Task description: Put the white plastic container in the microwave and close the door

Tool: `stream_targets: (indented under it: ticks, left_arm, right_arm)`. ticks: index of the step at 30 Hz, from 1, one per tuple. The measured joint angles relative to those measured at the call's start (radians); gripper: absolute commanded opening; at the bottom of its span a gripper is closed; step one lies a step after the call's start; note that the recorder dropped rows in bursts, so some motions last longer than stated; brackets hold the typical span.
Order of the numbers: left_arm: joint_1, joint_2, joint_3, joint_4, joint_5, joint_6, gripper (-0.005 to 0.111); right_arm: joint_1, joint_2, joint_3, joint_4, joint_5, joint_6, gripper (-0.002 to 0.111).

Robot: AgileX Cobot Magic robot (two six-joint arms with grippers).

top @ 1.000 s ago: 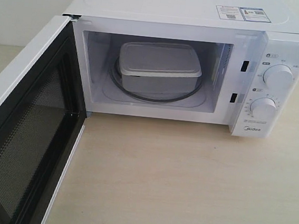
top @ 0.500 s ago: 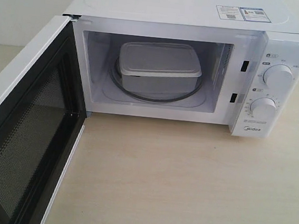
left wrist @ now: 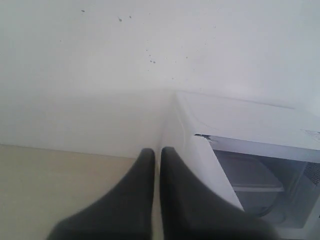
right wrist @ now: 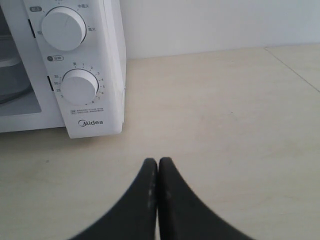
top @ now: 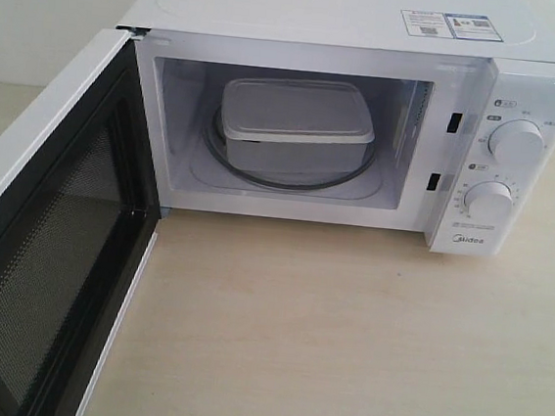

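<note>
White plastic container [top: 296,121] sits inside the microwave [top: 345,18] with its lid on, resting on the glass turntable [top: 260,180], whose ring shows only around the box's base. The door [top: 48,245] stands swung wide to the left, its near lower part cut off by the frame edge.

The exterior view shows the whole cavity but neither arm — only the wrist views show those. Left tool [left wrist: 157,152] has its dark fingers pressed almost together on nothing, left of the microwave's upper left corner. The box appears in that view too, blurred and partly cut off. Right tool [right wrist: 158,162] is likewise pinched narrow and empty, over the counter [right wrist: 225,110] — near and right of the two dials [right wrist: 79,86], with the Midea logo legible beneath them.
</note>
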Motion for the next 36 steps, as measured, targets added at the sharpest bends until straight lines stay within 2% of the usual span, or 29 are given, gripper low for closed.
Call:
stream_targets:
  ticks: [6, 9, 14, 17, 26, 32, 36]
  left_arm:
    - [0.000, 0.094, -0.142, -0.005, 0.123, 0.007, 0.004]
    - [0.000, 0.217, -0.251, -0.005, 0.259, 0.015, 0.004]
    - [0.000, 0.448, -0.437, -0.007, 0.513, 0.128, 0.004]
    - [0.000, 0.591, -0.505, -0.007, 0.592, 0.201, 0.004]
    - [0.002, 0.846, -0.495, 0.014, 0.619, 0.325, 0.004]
    - [0.004, 0.918, -0.415, -0.199, 0.621, 0.578, 0.004]
    - [0.004, 0.930, -0.352, -0.291, 0.602, 0.684, 0.004]
  right_arm:
    - [0.000, 0.000, 0.000, 0.000, 0.000, -0.001, 0.000]
    - [0.000, 0.000, 0.000, 0.000, 0.000, -0.001, 0.000]
    - [0.000, 0.000, 0.000, 0.000, 0.000, -0.002, 0.000]
    - [0.000, 0.000, 0.000, 0.000, 0.000, -0.002, 0.000]
    - [0.000, 0.000, 0.000, 0.000, 0.000, -0.002, 0.000]
    - [0.000, 0.000, 0.000, 0.000, 0.000, -0.002, 0.000]
    - [0.000, 0.000, 0.000, 0.000, 0.000, -0.002, 0.000]
